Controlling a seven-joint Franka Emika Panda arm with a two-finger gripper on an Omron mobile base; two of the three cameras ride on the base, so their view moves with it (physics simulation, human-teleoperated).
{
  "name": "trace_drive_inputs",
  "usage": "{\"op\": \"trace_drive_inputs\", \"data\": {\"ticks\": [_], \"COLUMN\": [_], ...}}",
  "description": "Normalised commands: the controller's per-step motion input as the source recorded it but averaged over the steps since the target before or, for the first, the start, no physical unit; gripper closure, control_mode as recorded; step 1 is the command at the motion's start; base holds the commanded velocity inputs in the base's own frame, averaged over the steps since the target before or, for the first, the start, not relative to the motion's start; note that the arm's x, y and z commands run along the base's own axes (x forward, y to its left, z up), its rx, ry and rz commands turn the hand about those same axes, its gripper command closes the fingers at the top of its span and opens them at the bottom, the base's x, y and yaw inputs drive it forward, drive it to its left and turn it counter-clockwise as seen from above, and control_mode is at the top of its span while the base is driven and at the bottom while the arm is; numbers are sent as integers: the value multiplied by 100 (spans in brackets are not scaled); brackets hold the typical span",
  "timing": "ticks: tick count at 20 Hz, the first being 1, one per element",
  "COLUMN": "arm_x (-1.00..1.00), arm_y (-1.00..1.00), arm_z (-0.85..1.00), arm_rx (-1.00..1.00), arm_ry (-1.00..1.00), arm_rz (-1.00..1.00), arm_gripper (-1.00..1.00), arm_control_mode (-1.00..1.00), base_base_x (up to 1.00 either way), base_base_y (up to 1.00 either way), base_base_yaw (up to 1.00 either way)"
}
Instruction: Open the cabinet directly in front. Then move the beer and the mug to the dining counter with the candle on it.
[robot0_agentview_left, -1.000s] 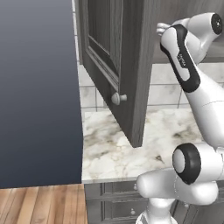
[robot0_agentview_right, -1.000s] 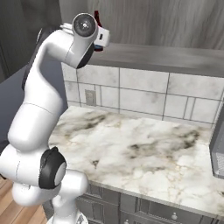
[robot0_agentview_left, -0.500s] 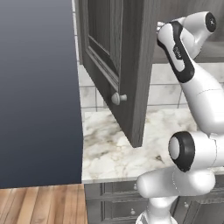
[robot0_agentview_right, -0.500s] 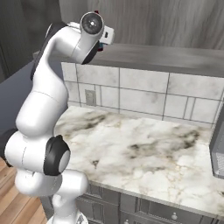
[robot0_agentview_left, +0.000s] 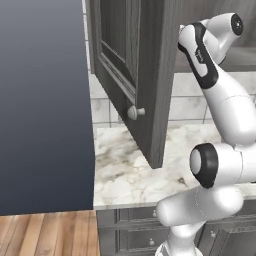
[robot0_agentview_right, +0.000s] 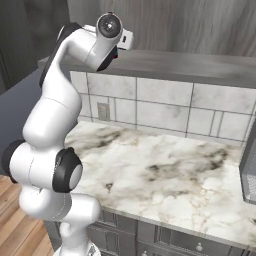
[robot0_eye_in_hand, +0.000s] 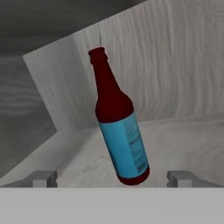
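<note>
With the dark grey wood-grain cabinet (robot0_agentview_left: 145, 75) door already swung open, step one is done. Tool (robot0_eye_in_hand: 112, 178) spread wide, holding nothing, faces the dark red blue-labelled glass beer bottle (robot0_eye_in_hand: 117, 122) on the cabinet shelf. Beer ungrasped; both transfers remain.

The white arm (robot0_agentview_right: 55, 130) rises along the frame's left, its top link reaching the dark cabinet's open front; the marble worktop (robot0_agentview_right: 165, 180) and tiles (robot0_agentview_right: 165, 107) lie right.

One beer bottle (robot0_eye_in_hand: 119, 127) stands inside one cabinet (robot0_agentview_left: 150, 75), whose single open door carries one round silver knob (robot0_agentview_left: 133, 112); below, one marble worktop (robot0_agentview_right: 165, 175) meets one tiled wall (robot0_agentview_right: 165, 107).
</note>
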Motion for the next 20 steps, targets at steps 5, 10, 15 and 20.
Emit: {"op": "trace_drive_inputs", "data": {"ticks": [5, 10, 15, 20], "arm_x": [7, 4, 0, 10], "arm_y": [2, 4, 0, 3], "arm_z": [-1, -10, -6, 0], "arm_rx": [-4, -8, -5, -2], "arm_ry": [0, 0, 0, 0], "arm_rz": [0, 1, 0, 0], "arm_gripper": [-100, -100, -100, -100], "arm_control_mode": [-100, -100, -100, -100], "base_base_x": [0, 0, 0, 0], "base_base_y": [0, 0, 0, 0], "base_base_yaw": [0, 0, 0, 0]}}
